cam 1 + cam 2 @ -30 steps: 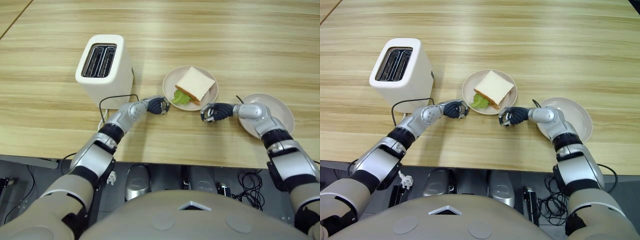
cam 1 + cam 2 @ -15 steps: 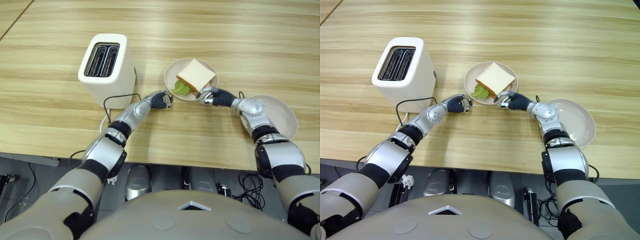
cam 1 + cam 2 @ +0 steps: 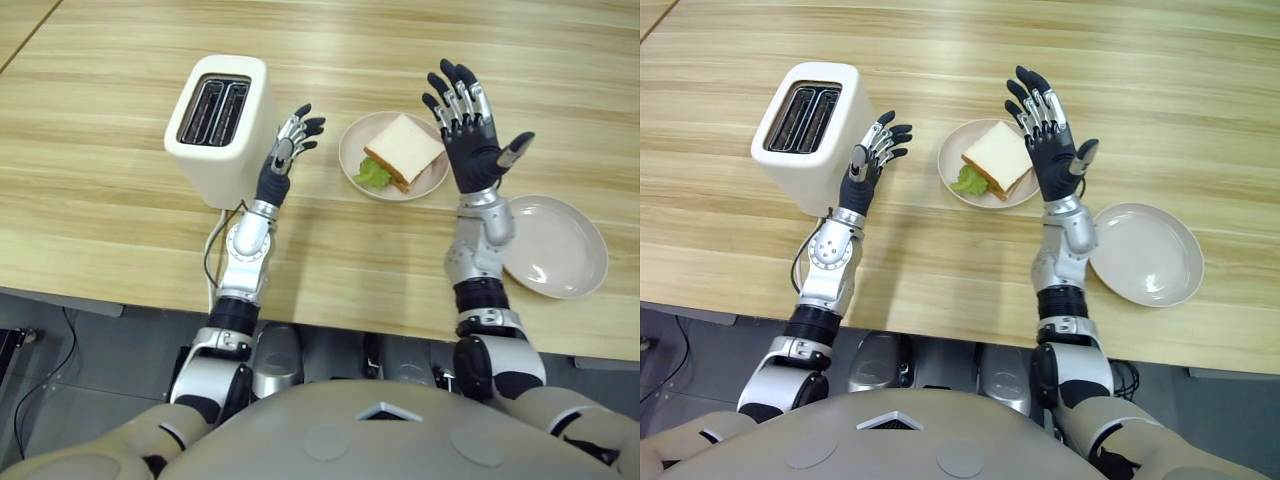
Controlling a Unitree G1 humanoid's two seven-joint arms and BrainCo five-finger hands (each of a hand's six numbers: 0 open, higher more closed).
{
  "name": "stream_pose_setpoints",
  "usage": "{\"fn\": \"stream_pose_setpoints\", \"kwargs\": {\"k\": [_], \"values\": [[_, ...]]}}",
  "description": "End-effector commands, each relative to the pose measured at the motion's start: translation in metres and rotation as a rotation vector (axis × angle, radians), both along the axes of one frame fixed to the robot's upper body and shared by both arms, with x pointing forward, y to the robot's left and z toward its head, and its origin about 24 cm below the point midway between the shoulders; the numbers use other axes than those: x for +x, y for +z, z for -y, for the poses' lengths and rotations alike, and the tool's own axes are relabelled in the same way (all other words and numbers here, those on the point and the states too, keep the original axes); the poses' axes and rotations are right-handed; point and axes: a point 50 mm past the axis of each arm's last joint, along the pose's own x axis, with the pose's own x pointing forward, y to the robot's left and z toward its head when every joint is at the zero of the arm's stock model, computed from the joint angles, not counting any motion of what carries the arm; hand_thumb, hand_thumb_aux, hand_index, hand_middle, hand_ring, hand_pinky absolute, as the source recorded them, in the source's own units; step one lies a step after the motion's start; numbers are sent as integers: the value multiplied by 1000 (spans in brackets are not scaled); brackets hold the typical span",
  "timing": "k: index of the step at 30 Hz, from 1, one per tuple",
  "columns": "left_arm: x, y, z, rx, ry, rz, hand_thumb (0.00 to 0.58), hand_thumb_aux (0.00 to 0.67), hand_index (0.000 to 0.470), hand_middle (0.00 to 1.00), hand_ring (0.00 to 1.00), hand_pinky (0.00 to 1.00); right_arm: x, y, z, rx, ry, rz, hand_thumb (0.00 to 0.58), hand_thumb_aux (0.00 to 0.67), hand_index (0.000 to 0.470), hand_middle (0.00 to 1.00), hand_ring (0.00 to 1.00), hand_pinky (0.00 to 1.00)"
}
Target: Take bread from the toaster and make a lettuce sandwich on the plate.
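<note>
The left robot hand point(image 3: 284, 160) is raised above the bench point(image 3: 110, 225), palm facing inward and fingers spread, holding nothing. The right robot hand point(image 3: 470, 135) is also lifted, fingers fanned wide apart, and it holds nothing either. Neither hand touches anything on the bench.

At nine o'clock of the left robot hand, just beside it, stands the white toaster point(image 3: 215, 125) with its two slots facing up. Its white cord point(image 3: 212, 250) trails toward six o'clock.

Between the two hands lies the plate point(image 3: 346, 150) carrying the sandwich point(image 3: 405, 152). A slice of white bread is on top, and green lettuce point(image 3: 372, 177) sticks out at the sandwich's seven o'clock corner.

At four o'clock of the right robot hand, near the bench's front edge, sits a second plate point(image 3: 555, 248), apart from the first.
</note>
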Motion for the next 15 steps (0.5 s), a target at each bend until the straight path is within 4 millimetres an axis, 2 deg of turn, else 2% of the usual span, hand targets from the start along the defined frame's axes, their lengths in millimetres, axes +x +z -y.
{"fn": "stream_pose_setpoints", "kwargs": {"k": [1, 4, 8, 15], "values": [[-8, 11, -7, -45, 62, 69, 0, 0, 0, 0, 0, 0, -2, 0, -3, 3, -96, 6, 0, 0, 0, 0, 0, 0], [-12, 16, -7, -16, 93, 128, 0, 0, 0, 0, 0, 0, -3, -1, -4, -11, -147, 9, 0, 0, 0, 0, 0, 0], [-12, 14, -7, 12, 124, 148, 0, 0, 0, 0, 0, 0, -3, -12, 5, -32, -229, -56, 0, 0, 0, 0, 0, 0], [-9, 8, -12, 45, 173, 143, 0, 0, 0, 0, 0, 0, -1, -11, 11, -55, -296, -47, 0, 0, 0, 0, 0, 0]]}}
